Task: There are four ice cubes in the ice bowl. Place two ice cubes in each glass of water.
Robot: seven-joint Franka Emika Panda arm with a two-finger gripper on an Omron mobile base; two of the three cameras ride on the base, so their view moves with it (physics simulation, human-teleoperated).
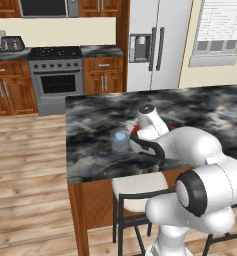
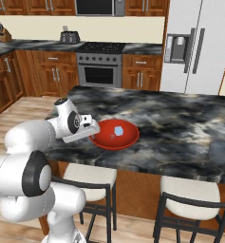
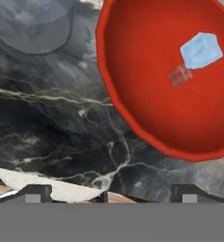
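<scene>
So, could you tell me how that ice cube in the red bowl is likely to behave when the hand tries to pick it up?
The ice cube looks small and smooth-faced, so it will probably be slippery between the fingers. Being tiny beside the red bowl, it is likely very light. On the bowl's sloped inside it may slide rather than roll if nudged.

**Ice bowl and glasses on the dark marble counter**

The ice bowl (image 3: 146,94), wide, shallow and bright red, sits upright near the counter's (image 3: 56,132) front edge. Two ice cubes (image 3: 201,50) lie inside it: one pale blue and clear to see, one nearly transparent just beside it. A glass of water (image 1: 120,141) stands upright near the bowl with pale blue ice in it. A second glass (image 2: 220,153) stands well apart.
</scene>
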